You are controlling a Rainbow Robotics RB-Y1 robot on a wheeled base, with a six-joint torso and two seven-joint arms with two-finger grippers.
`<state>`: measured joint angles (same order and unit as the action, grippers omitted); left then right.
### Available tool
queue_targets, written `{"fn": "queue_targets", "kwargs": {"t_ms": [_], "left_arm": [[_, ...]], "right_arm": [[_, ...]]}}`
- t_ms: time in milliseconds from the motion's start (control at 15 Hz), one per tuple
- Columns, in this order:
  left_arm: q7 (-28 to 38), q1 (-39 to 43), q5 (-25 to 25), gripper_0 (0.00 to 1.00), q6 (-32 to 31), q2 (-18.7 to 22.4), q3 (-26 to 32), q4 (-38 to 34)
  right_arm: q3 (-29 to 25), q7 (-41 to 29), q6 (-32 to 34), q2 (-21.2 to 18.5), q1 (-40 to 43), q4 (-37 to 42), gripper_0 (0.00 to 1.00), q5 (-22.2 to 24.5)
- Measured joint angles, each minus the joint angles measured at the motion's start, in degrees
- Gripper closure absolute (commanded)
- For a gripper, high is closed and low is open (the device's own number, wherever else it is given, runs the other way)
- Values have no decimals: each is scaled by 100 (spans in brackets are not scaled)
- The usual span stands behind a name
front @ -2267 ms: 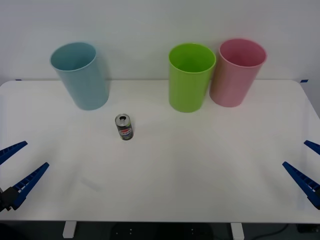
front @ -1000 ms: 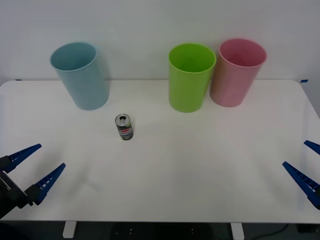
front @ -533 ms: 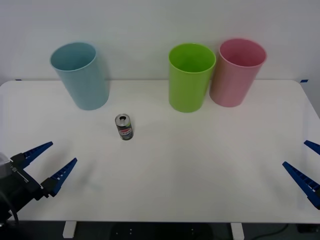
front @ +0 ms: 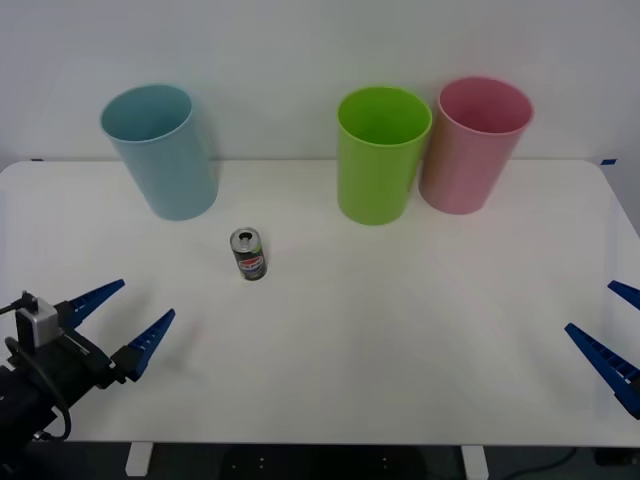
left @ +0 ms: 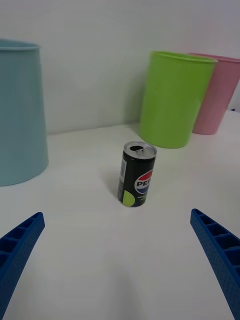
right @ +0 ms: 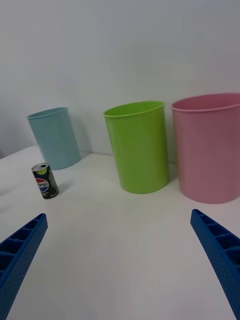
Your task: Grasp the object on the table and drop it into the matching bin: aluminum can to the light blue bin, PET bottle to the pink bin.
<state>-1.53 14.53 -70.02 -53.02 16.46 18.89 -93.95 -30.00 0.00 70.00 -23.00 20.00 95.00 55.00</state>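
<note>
Left gripper (front: 131,315) spread wide, short of the can (front: 248,254), which stands upright in front of the blue bin (front: 160,150). We straddle it mid-body, probably level, then close. Right gripper (front: 612,335) spread, parked far from the can.

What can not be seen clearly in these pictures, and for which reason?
- Inside of the light blue bin, lime green bin and pink bin: their own walls hide the bottoms.
- Right gripper: the front view's edge cuts off its fingers.
- Aluminum can: its far side and small print; too small in front view.
</note>
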Motion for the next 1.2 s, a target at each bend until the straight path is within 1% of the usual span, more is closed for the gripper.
{"fn": "queue_targets", "kwargs": {"t_ms": [267, 533, 867, 1000, 1200], "left_arm": [[59, -126, -461, 0, 164, -319, -14, 2], [150, -328, -711, 0, 374, -517, -158, 114], [38, -1045, -725, 0, 508, -521, -295, 954], [12, -1326, -854, 0, 589, -521, -352, 1231], [-60, -1716, -894, 0, 659, -526, -461, 1703]], "right_arm": [[0, 0, 0, 0, 0, 0, 0, 0], [0, 0, 0, 0, 0, 0, 0, 0], [0, 0, 0, 0, 0, 0, 0, 0], [0, 0, 0, 0, 0, 0, 0, 0], [0, 0, 0, 0, 0, 0, 0, 0]]}}
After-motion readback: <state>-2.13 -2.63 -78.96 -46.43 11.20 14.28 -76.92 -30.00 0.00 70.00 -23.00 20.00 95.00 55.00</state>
